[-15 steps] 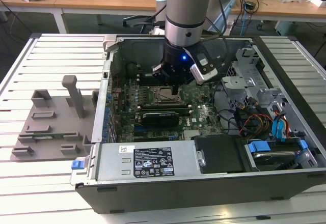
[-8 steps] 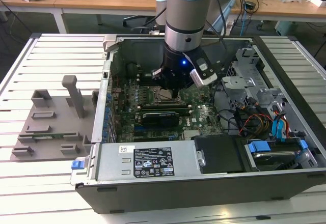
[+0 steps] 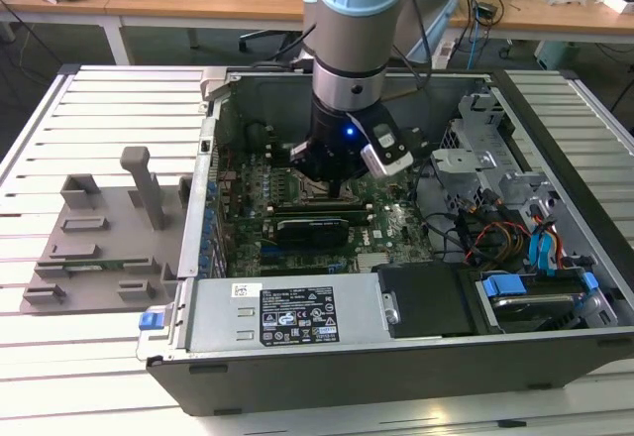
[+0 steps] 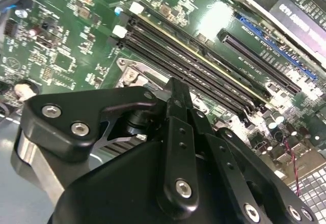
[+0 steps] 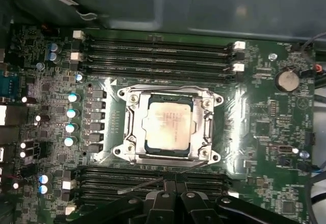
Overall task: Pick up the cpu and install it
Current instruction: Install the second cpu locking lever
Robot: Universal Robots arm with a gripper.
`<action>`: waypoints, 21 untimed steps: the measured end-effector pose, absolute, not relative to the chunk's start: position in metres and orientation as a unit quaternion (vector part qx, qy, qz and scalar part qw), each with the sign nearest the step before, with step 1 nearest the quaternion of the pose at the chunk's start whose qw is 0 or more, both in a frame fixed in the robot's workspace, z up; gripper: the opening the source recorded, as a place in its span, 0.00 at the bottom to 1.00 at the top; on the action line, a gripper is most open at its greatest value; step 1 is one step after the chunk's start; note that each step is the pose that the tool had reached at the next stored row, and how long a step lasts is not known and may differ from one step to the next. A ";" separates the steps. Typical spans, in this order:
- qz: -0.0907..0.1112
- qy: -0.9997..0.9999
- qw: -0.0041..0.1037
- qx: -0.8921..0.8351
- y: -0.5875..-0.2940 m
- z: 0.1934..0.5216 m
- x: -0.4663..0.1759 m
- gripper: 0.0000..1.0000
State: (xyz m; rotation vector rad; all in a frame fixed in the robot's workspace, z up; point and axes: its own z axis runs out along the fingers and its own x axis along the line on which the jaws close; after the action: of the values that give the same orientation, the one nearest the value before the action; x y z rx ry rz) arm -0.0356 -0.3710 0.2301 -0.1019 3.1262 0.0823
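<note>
CPU seated in its socket, my claw hanging just above the motherboard.

I see the cpu (image 5: 169, 126) lying flat inside the socket frame (image 5: 133, 127) on the motherboard (image 5: 265, 132). My claw (image 3: 335, 184) hangs over it inside the case (image 3: 396, 357); it is shut. I judge the chip light, stiff and fragile underneath, best held by its edges.
</note>
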 end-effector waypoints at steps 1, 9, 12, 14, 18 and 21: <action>0.026 0.999 0.006 -0.033 -0.371 0.228 -0.037 0.11; 0.026 0.999 0.006 -0.033 -0.371 0.214 -0.049 0.11; 0.026 0.999 0.006 -0.033 -0.371 0.211 -0.056 0.11; 0.026 0.999 0.006 -0.033 -0.371 0.209 -0.060 0.11; 0.027 0.999 0.006 -0.033 -0.371 0.208 -0.073 0.11; 0.027 0.999 0.006 -0.033 -0.371 0.207 -0.080 0.11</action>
State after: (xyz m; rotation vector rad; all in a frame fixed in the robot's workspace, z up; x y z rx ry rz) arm -0.0804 -0.3709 0.2068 -0.1018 3.1261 0.0839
